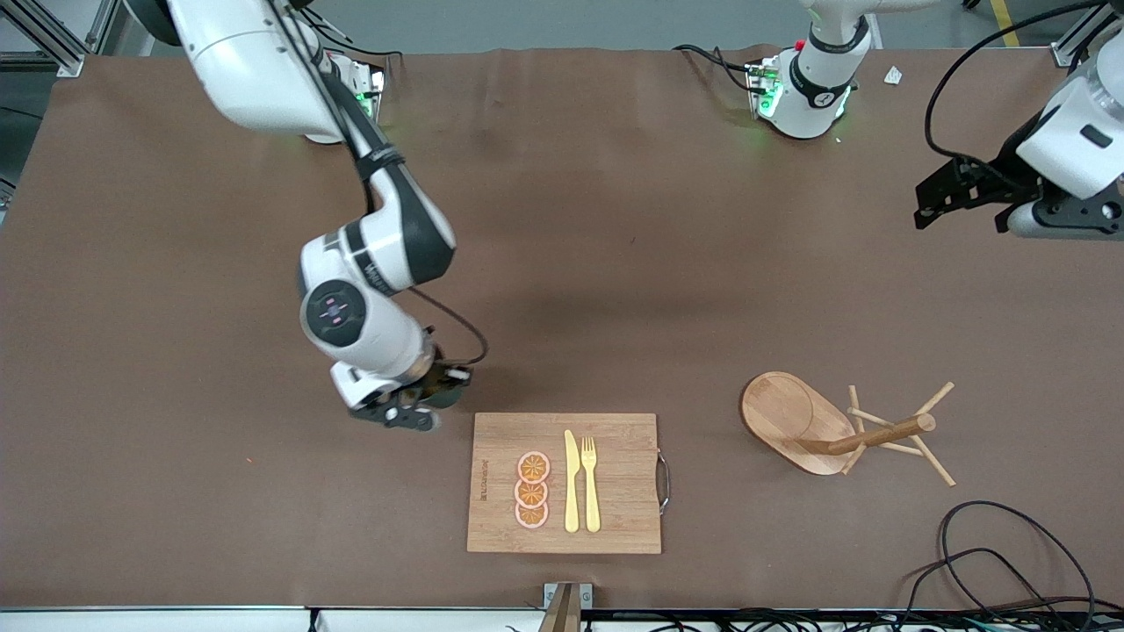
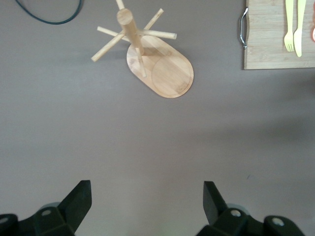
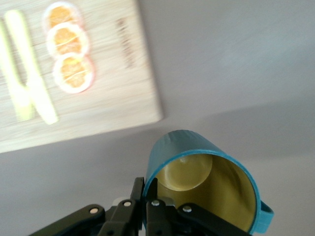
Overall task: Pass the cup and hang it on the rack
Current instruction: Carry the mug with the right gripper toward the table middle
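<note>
While my right arm is reaching out over the table, my right gripper [image 1: 420,405] is pinching the cup [image 3: 206,184] by its rim, fingers pressed together on the wall, one inside and one outside. Cup is sitting tilted in the grip, yellow interior showing in the right wrist view, small handle sticking out at the side away from the fingers. It is hanging over bare brown table [image 1: 176,395], just beside the cutting board [image 1: 615,518] corner toward the right arm's end; in the front view the wrist is hiding most of it.

Cutting board is carrying three orange slices [image 1: 532,490] stacked in a row, plus a yellow knife [image 1: 572,483] and yellow fork [image 1: 590,483] lying side by side.

My left gripper [image 2: 147,206] is waiting up in the air at the left arm's end of the table, jaws spread wide, holding nothing.

Rack [image 1: 790,421] is standing on the table toward the left arm's end, well apart from the cup, oval base flat, pegs bare. Black cable [image 1: 1010,544] is looping near the table edge, nearer the front camera than the rack.
</note>
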Controlling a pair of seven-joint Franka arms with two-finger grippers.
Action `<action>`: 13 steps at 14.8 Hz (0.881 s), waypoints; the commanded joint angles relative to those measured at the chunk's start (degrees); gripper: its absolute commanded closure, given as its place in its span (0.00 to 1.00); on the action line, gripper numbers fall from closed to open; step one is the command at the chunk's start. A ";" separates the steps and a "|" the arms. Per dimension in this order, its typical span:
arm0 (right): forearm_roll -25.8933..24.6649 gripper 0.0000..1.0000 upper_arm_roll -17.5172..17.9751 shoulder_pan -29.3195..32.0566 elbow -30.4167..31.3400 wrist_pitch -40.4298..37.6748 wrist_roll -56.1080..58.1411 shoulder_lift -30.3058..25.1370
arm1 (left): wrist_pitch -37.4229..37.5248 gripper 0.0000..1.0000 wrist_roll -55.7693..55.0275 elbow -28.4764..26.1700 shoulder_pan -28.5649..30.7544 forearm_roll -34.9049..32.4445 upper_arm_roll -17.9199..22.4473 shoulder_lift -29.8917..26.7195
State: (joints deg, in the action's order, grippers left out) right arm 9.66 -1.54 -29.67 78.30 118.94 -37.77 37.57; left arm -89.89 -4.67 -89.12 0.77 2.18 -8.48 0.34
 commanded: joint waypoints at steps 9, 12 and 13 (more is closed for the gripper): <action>2.91 1.00 1.01 -14.89 -11.40 9.99 -28.13 11.46 | -0.64 0.00 -0.70 0.53 -0.60 0.90 -0.31 2.39; 2.91 0.99 1.11 -18.05 -15.19 13.05 -32.88 15.69 | -0.64 0.00 -0.78 0.44 -0.77 0.90 -0.40 3.35; 2.91 0.99 1.11 -18.67 -15.19 14.72 -33.42 16.39 | -0.64 0.00 -0.78 0.44 -0.86 0.81 -0.49 3.61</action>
State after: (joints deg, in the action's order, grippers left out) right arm 11.31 -0.35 -47.00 66.61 131.70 -68.95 50.84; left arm -90.54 -4.79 -89.12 -0.02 2.29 -8.74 3.12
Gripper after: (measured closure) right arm 0.960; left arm 0.000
